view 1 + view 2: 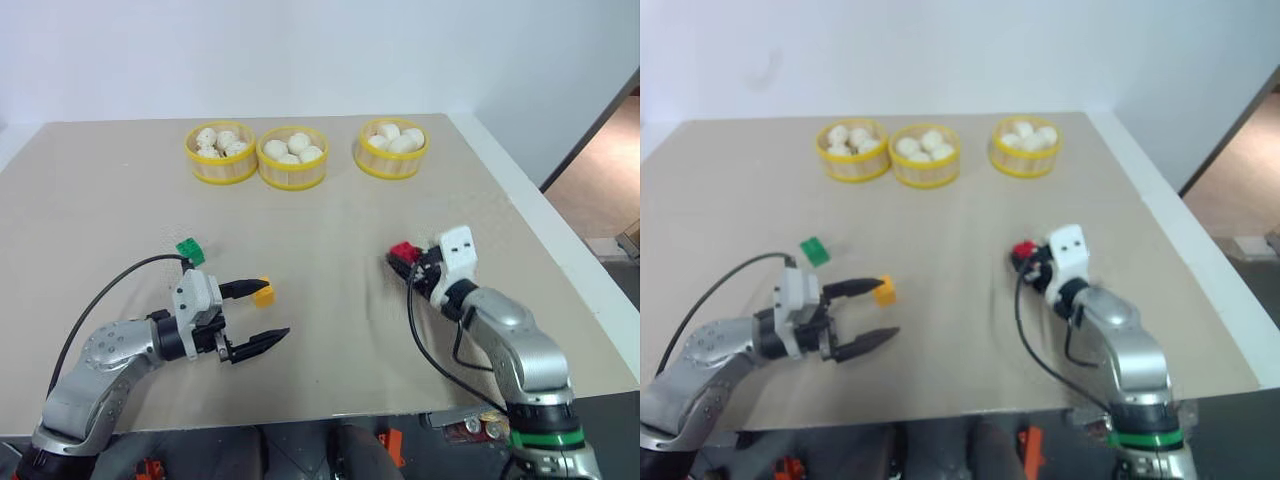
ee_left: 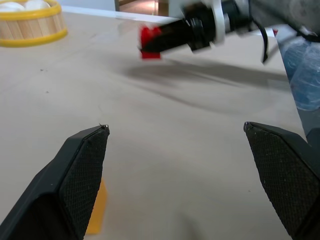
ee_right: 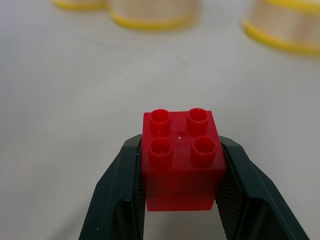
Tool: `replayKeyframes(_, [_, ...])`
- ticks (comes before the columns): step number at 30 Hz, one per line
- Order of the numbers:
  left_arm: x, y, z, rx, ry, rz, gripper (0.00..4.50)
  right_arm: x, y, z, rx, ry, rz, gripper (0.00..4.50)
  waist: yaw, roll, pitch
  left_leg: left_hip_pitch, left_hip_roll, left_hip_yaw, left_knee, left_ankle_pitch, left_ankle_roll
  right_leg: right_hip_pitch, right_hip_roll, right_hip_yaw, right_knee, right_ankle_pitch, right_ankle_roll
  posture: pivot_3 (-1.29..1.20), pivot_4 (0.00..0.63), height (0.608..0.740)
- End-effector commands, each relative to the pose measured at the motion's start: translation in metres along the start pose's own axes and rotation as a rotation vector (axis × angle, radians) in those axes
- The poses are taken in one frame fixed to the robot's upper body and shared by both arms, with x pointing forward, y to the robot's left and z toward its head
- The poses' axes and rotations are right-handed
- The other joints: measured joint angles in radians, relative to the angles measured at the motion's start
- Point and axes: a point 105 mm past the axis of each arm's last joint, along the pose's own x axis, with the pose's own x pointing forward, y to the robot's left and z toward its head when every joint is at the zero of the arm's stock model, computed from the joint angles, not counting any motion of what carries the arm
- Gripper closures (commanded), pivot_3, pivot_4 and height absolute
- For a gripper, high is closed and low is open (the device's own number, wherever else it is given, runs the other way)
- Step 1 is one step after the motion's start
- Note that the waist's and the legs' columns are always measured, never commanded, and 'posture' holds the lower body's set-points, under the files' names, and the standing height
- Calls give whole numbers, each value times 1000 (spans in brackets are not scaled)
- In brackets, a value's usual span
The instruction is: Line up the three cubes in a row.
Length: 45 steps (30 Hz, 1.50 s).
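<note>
Left gripper [image 1: 265, 313] gapes beside yellow-orange cube [image 1: 263, 294]; right gripper [image 3: 181, 175] clamps red cube [image 3: 180, 150] mid-table.

My arms are silver-grey metal shells with rounded joint housings. My left tool [image 1: 262, 314] and my right tool [image 1: 398, 256] each carry two tapered black fingers [image 2: 75, 180] with cross-hatched pads, mounted behind a white block. A black cable loops along each forearm. A green band rings my right arm.

No readable text, label or number anywhere — nothing legible.
</note>
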Motion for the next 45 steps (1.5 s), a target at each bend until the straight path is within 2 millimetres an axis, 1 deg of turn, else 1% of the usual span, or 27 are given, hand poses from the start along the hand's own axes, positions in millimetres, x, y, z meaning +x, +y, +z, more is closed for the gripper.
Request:
replayKeyframes(1, [-5,-2,11,41,-10,7,0,7,30,25,-65,-70,273,3230,1,0,0,0,0,0,0,0,0,0,1,0,0,0,0,0,150,740])
replayKeyframes(4, [-8,-1,10,35,-2,20,0,8,50,28,-131,-65,490,3230,4,0,0,0,1,-1,0,0,0,0,1,-1,0,0,-1,0,150,740])
replayKeyframes(7, [-11,-2,9,31,3,31,0,9,61,25,-192,-39,643,3230,3,-1,0,-1,0,0,0,0,0,0,0,0,0,-1,0,0,150,740])
replayKeyframes(11, [-17,-5,7,20,11,49,0,10,66,15,-268,20,808,3230,2,-1,0,-1,0,1,0,0,0,0,-1,0,0,0,0,0,150,740])
replayKeyframes(15, [-21,-5,5,28,24,68,0,10,67,10,-282,50,887,3230,3,-1,0,0,1,1,1,0,0,0,0,0,0,0,0,0,150,740])
replayKeyframes(22, [-22,-4,4,40,30,79,0,22,60,-7,-320,99,936,3230,3,-1,0,0,1,2,1,0,0,-1,0,0,0,1,0,0,150,740])
replayKeyframes(28, [-25,-5,3,37,35,91,0,32,54,-9,-318,105,936,3230,3,-1,0,-1,1,2,1,0,0,-1,0,0,0,1,0,0,150,740])
replayKeyframes(35, [-27,-5,2,37,41,100,0,33,46,-14,-312,113,925,3230,3,-1,0,-1,1,2,1,0,0,-1,0,0,0,1,0,0,150,740])
replayKeyframes(45, [-28,-5,0,42,44,97,0,27,45,-19,-323,119,941,3230,3,-1,0,0,1,3,1,0,0,-2,0,1,1,1,-1,0,150,740])
